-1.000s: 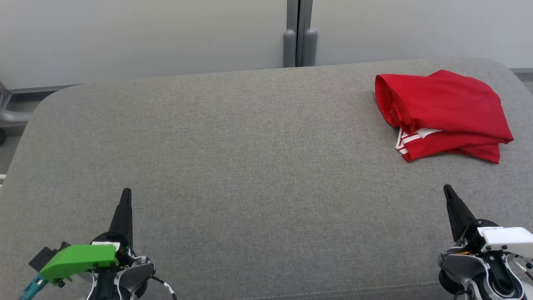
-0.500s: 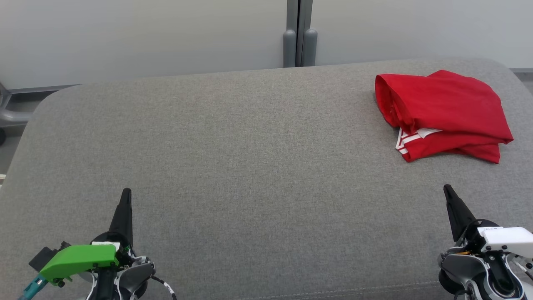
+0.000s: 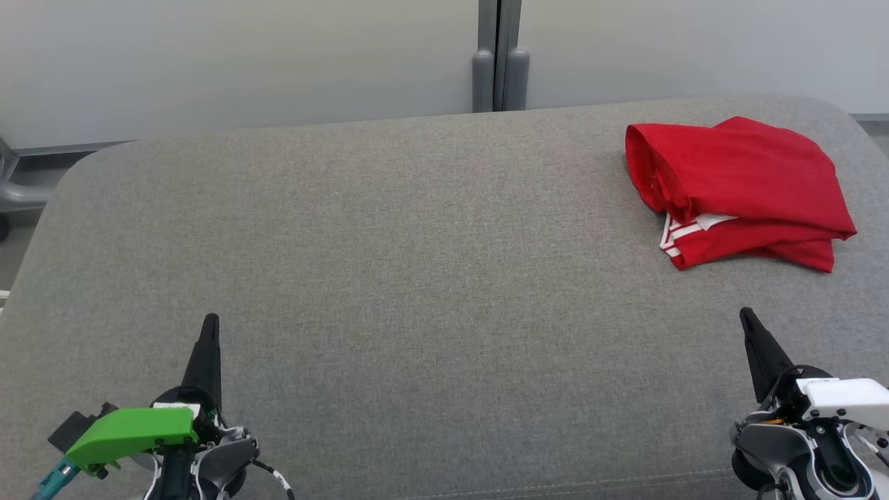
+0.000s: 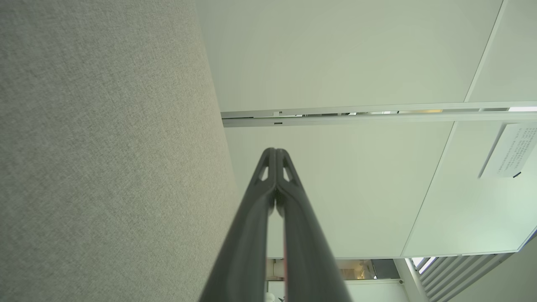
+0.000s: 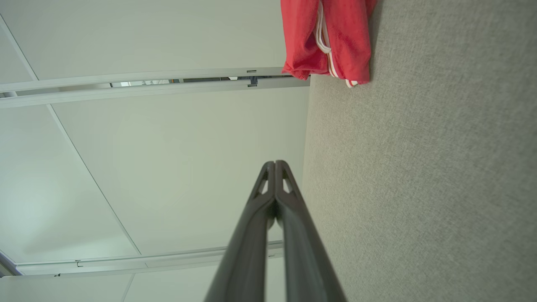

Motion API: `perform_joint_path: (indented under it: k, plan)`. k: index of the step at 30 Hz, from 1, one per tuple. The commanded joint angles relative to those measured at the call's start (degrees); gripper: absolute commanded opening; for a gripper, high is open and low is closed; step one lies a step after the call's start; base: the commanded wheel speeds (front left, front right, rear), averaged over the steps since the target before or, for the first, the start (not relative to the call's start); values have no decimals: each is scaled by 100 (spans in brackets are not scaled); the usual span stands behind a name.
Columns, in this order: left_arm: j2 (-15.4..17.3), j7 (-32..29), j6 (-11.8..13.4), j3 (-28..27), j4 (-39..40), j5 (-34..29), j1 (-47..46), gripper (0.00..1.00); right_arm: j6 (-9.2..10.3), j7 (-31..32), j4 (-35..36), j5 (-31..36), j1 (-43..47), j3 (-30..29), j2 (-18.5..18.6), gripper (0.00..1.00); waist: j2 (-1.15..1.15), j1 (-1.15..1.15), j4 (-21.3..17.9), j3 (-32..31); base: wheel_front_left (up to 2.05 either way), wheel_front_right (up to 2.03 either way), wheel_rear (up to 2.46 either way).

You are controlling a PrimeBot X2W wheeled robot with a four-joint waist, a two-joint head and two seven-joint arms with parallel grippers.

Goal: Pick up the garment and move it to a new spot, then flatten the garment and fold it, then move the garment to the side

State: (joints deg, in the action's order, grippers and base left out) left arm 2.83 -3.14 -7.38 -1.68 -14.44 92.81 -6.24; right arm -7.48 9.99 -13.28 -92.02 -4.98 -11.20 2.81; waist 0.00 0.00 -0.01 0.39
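Across the head view, you will find nothing changed from the earlier frames. The red garment point(image 3: 736, 191) lies bunched and folded over at the far right of the grey cushion point(image 3: 430, 264), where it lay a second ago, with white-striped trim showing at its near-left edge. The left gripper point(image 3: 210, 321) sits at the lower left and the right gripper point(image 3: 746, 314) at the lower right. Both have their fingers pressed together on nothing, and neither has shifted. The right gripper's tip is near the garment's near edge but apart from it. The cushion's far edge runs below the pale wall point(image 3: 243, 62), with a grey post point(image 3: 500, 62) behind its middle, and its far-left corner is rounded. Left of the garment and between the grippers, you have wide bare fabric for moving.

Along the left wrist view, the left gripper point(image 4: 275, 150) is closed and empty, its fingers meeting tip to tip. The cushion point(image 4: 105, 147) occupies the left side, its edge passing just beside the fingers. Wall panels and a printed sheet point(image 4: 507, 151) lie beyond.

Along the right wrist view, the right gripper point(image 5: 275, 162) is likewise closed and empty. The cushion point(image 5: 419, 167) occupies the right side. The garment point(image 5: 331, 37) lies at the top, against the cushion's edge, with bare fabric between it and the fingertips.
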Motion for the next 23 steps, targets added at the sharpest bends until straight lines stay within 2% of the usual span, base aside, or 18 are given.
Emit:
perform_joint_path:
  k: [1,23]
  plan:
    - [9,-13,-27,1,3,25,-87,0,-2,-5,22,-25,-27,-8,9,0,0,0,0,0,0,0,0]
    - [9,-13,-27,0,4,25,-87,0,-2,-6,22,-25,-27,-9,9,0,0,0,0,0,0,0,0]
